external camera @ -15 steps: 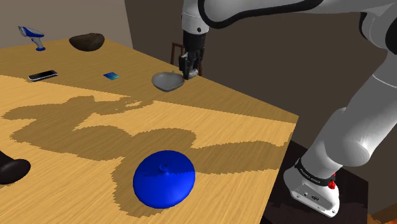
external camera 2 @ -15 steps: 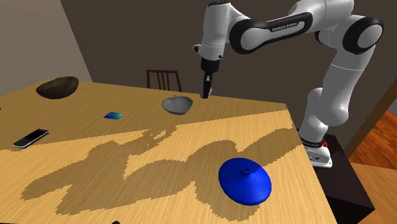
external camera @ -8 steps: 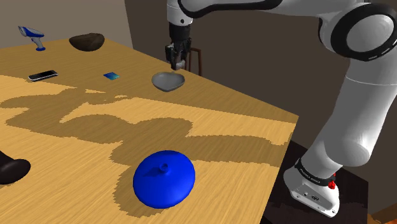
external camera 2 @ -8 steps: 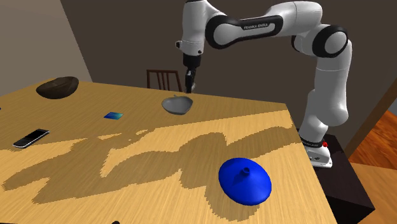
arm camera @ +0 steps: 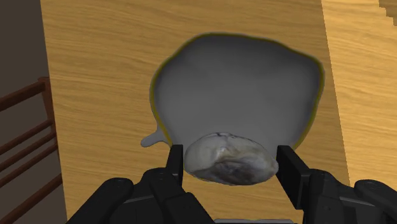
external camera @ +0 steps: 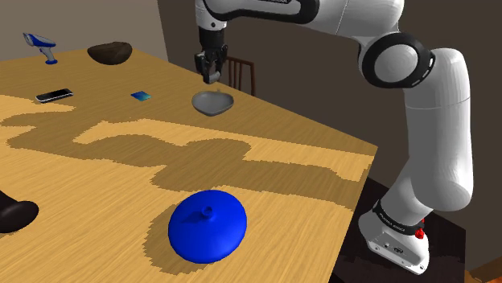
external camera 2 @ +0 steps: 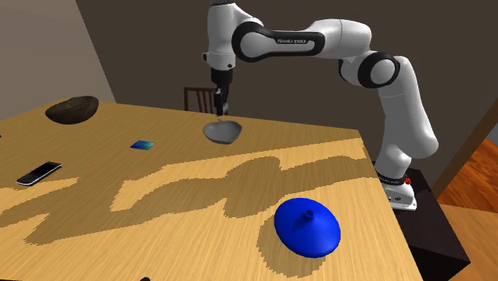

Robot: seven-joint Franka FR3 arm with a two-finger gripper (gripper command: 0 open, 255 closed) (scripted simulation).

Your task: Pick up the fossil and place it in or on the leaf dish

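claw [external camera: 210,76] grips fossil [arm camera: 230,159] above the dish [arm camera: 235,83]; its hollow lies straight below, slightly ahead.

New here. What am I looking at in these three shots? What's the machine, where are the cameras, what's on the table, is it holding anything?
It is a simulated white robot arm with a black two-finger gripper, standing on a box beside a wooden table. One camera looks from beside the stand, a second from elsewhere near the table, the third rides on the hand. On the table: a grey leaf dish, a blue domed lid, a phone, a dark bowl. The gripper clasps a pale fossil above the dish.
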